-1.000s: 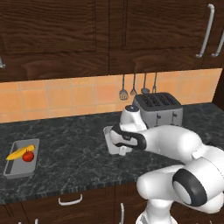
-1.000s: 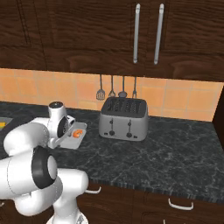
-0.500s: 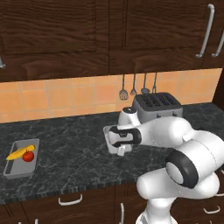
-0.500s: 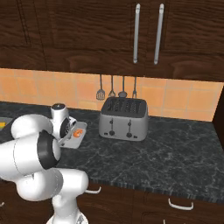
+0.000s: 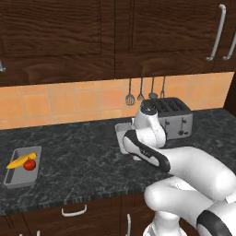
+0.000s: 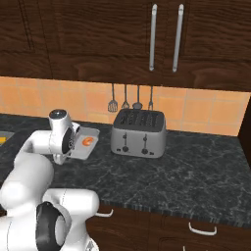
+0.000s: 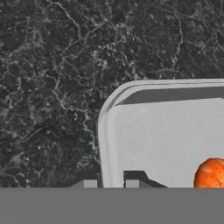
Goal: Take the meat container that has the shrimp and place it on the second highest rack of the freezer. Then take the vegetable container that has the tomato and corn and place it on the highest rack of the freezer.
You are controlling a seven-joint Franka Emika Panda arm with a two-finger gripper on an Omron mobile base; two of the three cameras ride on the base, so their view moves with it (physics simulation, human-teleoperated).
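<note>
Shrimp tray beside the toaster

The shrimp [image 7: 211, 174] lies in its grey meat container [image 6: 84, 142], on the worktop [image 6: 186, 166] just left of the toaster [image 6: 138, 133]. The end effector [image 7: 111, 183] sits at the tray's rim; its grip cannot be told. The tomato [image 5: 30, 164] and corn [image 5: 20, 160] tray lies far left of the toaster.

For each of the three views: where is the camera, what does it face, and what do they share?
Left base view: behind-left, facing the counter; arm rises lower right.
Right base view: behind-right, facing the toaster; arm lower left.
Hand view: on the hand, looking down at the tray rim.
Shared: the tray holding the shrimp.
</note>
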